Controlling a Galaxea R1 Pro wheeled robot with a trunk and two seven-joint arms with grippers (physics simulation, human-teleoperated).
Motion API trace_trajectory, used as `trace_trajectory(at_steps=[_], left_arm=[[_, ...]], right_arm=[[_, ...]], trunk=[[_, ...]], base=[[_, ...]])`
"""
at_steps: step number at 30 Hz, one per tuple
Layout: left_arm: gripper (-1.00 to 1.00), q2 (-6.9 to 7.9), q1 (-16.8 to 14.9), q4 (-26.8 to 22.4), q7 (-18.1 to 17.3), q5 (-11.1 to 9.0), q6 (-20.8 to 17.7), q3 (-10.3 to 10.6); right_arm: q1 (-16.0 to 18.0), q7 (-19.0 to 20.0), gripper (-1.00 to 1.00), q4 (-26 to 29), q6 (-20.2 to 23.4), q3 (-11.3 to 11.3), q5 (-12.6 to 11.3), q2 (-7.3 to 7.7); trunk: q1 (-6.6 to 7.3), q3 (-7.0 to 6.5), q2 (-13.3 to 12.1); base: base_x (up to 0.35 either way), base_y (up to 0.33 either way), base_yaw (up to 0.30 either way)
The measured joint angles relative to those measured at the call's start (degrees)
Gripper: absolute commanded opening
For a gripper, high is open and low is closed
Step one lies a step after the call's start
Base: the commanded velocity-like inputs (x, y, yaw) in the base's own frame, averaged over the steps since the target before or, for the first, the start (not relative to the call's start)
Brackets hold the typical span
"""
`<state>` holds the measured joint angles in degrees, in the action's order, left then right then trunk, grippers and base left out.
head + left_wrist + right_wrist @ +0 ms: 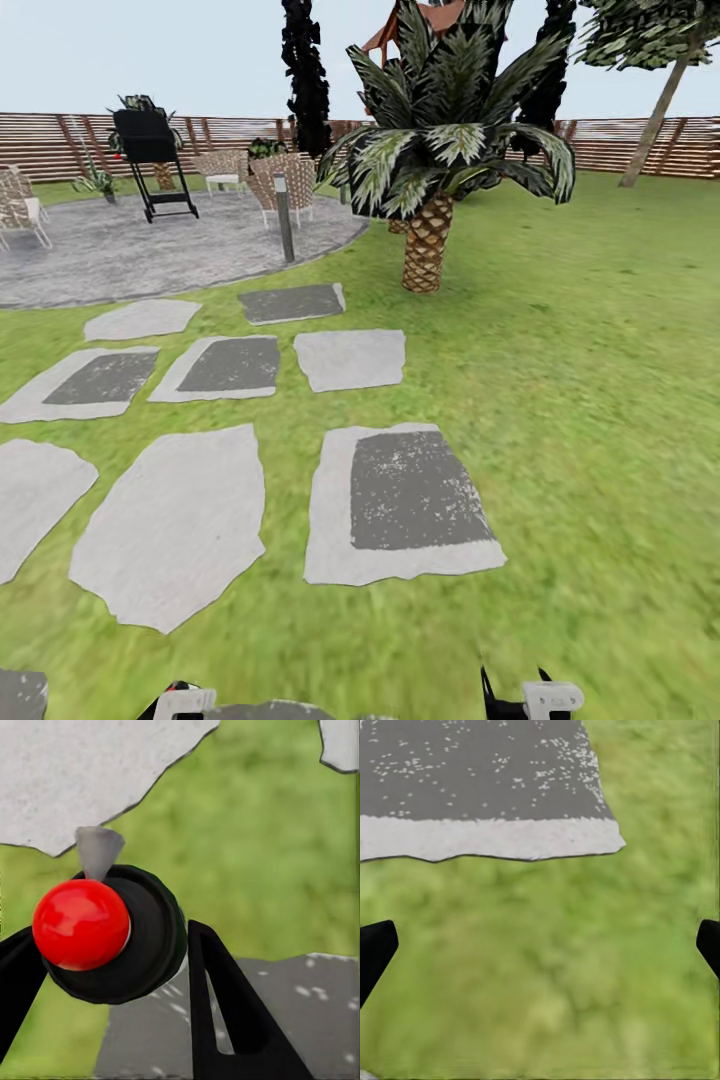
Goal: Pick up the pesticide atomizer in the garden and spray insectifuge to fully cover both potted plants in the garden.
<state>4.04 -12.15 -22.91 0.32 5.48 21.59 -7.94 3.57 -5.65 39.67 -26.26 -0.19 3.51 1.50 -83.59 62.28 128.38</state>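
The left hand (112,975) is clamped on the pesticide atomizer (112,934), seen end-on: a black round end with a red ball and grey nozzle. The right hand (540,952) hangs wide apart and empty above the lawn (555,967), beside a stepping stone (480,787).

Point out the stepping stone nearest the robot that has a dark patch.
The stone between the grippers, cut off by the head view's bottom edge. The other dark-patched stones lie farther off.
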Motion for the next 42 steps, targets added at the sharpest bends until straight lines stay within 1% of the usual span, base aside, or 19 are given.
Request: trace_trajectory(at_steps=[42], left_arm=[[-1.00, -0.05, 0.0, 0.0, 0.1, 0.2, 0.0, 0.0]], right_arm=[[0.0, 0.0, 1.00, 0.0, 0.0, 0.0, 0.0, 0.00]], trunk=[[0.00, 0.00, 0.0]], base=[[-0.312, 0.191, -0.273]])
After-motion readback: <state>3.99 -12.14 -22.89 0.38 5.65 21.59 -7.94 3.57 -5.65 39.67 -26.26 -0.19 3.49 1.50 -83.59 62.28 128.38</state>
